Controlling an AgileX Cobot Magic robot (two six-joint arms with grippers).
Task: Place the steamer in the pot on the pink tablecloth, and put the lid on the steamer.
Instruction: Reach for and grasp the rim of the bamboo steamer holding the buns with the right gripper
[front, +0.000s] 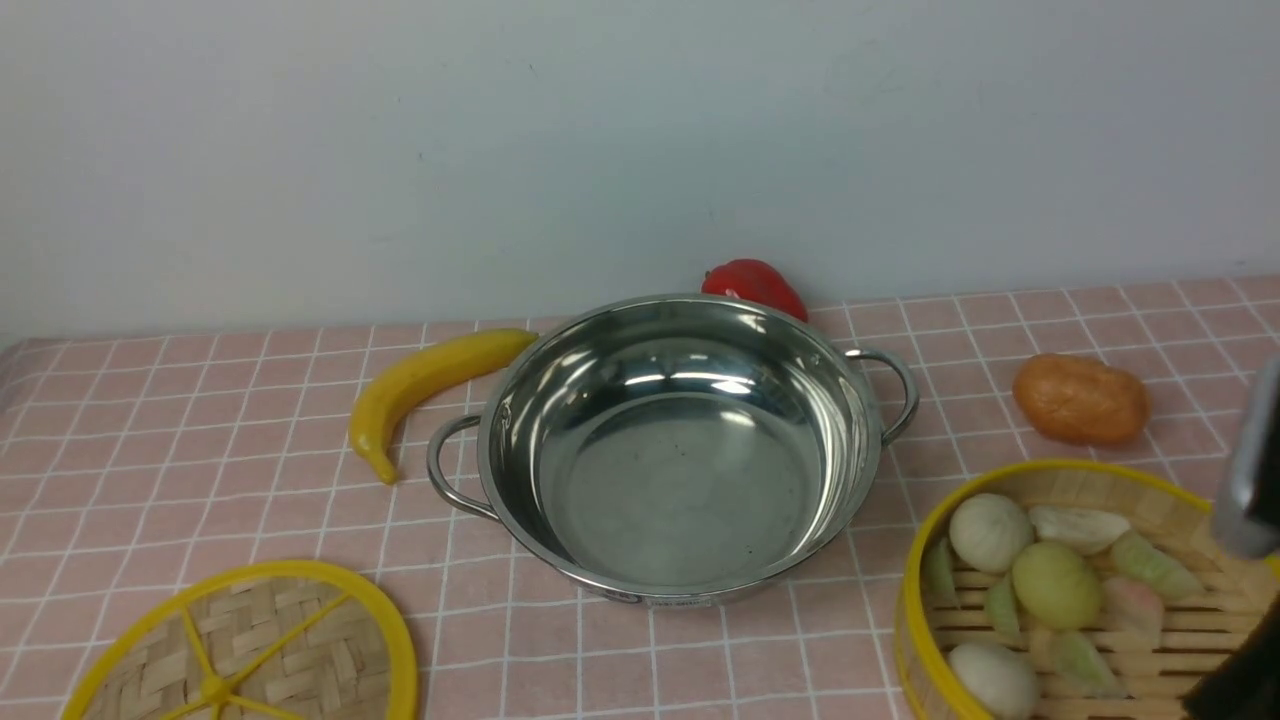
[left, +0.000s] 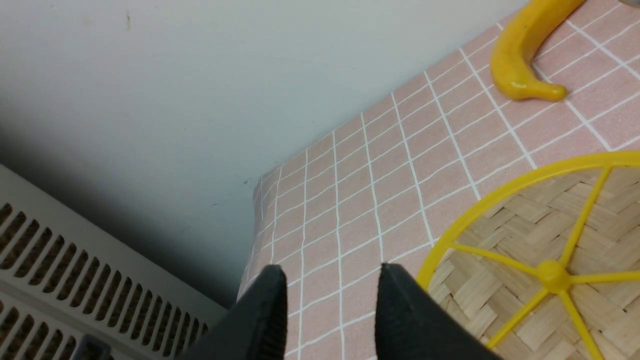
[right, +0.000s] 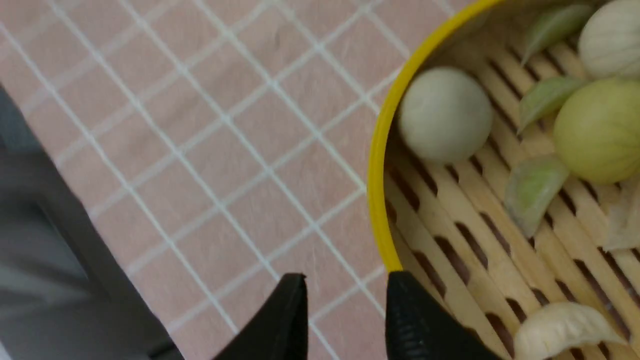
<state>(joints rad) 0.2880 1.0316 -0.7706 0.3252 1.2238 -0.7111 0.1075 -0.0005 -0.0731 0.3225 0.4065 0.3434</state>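
Pot (front: 680, 480): empty, on cloth (front: 200, 440).
Steamer (front: 908, 610): on cloth, right of pot.
Lid (front: 250, 640): flat, left of pot.
Left gripper (left: 330, 270): spread, empty, beside lid.
Right gripper (right: 346, 277): spread, empty, at steamer rim.

The pot (front: 680, 480) at frame centre is polished steel, mirror-bright with reflections. The pink tablecloth (front: 200, 440) looks like matt, faintly textured cloth. The lid (front: 250, 630), lower left, is dull, rough woven bamboo with a smooth yellow plastic rim and spokes. The steamer (front: 1062, 467), lower right, has bare bamboo slats and a yellow plastic rim. The banana (front: 420, 385) is glossy.
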